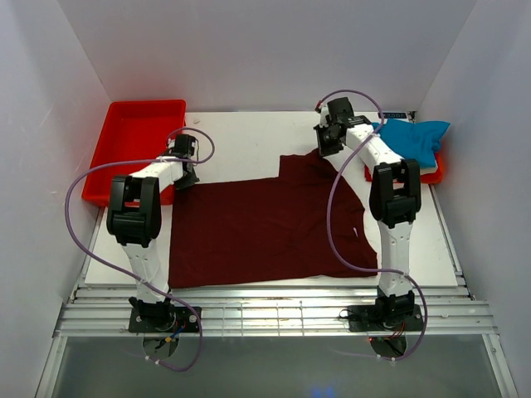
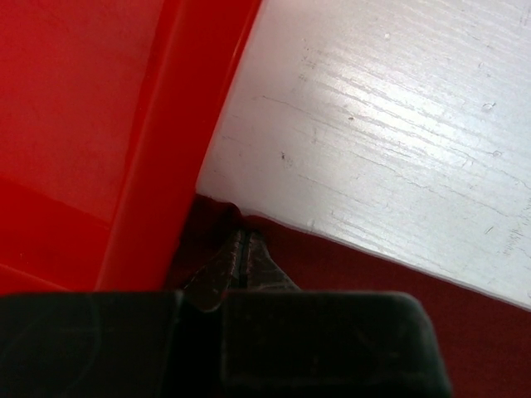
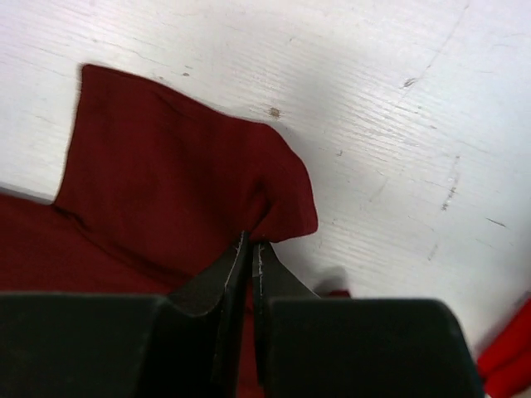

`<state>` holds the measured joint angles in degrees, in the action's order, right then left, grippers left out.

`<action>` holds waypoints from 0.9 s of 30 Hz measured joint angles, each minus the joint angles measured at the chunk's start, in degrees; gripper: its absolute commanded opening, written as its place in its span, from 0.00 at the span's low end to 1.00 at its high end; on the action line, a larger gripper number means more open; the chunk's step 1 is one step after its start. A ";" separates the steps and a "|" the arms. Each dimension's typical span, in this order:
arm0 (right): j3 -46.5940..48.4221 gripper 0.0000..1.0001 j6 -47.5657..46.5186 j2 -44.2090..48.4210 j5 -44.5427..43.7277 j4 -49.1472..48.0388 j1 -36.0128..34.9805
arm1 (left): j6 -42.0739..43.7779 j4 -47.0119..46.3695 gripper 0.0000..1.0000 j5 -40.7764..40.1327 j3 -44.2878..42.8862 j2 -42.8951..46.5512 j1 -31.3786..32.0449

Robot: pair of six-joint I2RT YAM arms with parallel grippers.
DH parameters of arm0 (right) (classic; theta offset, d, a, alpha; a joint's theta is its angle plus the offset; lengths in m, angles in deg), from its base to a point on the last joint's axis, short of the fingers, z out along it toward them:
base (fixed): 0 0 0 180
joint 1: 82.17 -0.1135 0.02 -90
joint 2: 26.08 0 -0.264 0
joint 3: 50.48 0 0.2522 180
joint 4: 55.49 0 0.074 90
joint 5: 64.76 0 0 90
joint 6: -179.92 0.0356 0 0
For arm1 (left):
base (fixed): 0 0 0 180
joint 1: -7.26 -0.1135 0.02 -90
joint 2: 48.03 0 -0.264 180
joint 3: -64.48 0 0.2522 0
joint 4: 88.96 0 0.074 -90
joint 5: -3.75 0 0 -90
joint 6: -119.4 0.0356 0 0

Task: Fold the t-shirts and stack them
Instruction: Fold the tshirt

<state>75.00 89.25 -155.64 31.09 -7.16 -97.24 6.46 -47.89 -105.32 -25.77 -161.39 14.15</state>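
Observation:
The dark maroon t-shirt (image 1: 265,228) lies spread on the white table, a sleeve pointing to the back. My left gripper (image 1: 186,176) is shut on its far left corner (image 2: 217,217), right beside the red tray. My right gripper (image 1: 325,149) is shut on the far right part of the shirt by the sleeve (image 3: 191,178), its fingertips (image 3: 264,261) pinching a fold of cloth. The bright blue t-shirt (image 1: 412,138) lies bunched on the right tray, with a strip of cream cloth (image 1: 428,170) showing under it.
A red tray (image 1: 133,137) stands at the back left, its wall (image 2: 178,141) close against my left gripper. A second red tray (image 1: 437,172) sits at the back right under the blue shirt. White walls enclose the table (image 1: 241,137) on three sides.

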 measured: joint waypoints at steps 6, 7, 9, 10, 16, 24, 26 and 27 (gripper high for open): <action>-4.90 0.08 0.00 7.34 -0.87 -1.01 0.02 | -0.11 -0.46 0.00 -0.61 2.21 1.62 1.16; -5.99 0.08 0.00 8.11 -0.96 -1.07 0.02 | -0.24 -0.48 0.00 -1.07 2.95 2.23 1.60; -8.87 0.08 -0.04 9.38 -1.16 -1.70 0.00 | -0.48 -0.48 0.00 -1.86 4.57 3.34 2.45; -10.19 0.08 -0.02 9.97 -1.25 -1.79 0.00 | -0.63 -0.55 0.00 -2.29 5.64 4.26 2.86; -18.93 0.08 -0.04 13.86 -1.64 -1.70 -0.07 | -1.70 -0.37 0.00 -5.16 11.17 12.90 5.16; -22.99 0.08 -0.02 21.07 -2.38 -1.60 -0.81 | -2.84 -0.90 0.00 -8.61 14.95 23.82 7.08; -23.71 0.08 -0.04 22.75 -2.80 -1.53 -1.18 | -3.02 -0.83 0.00 -8.68 15.78 24.74 7.17; -24.15 0.08 -0.04 23.50 -2.99 -1.53 -1.36 | -3.08 -0.76 0.00 -8.66 16.33 25.05 7.19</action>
<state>50.85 89.21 -132.14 28.09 -8.69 -98.60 3.38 -48.66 -113.97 -9.44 -136.34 21.35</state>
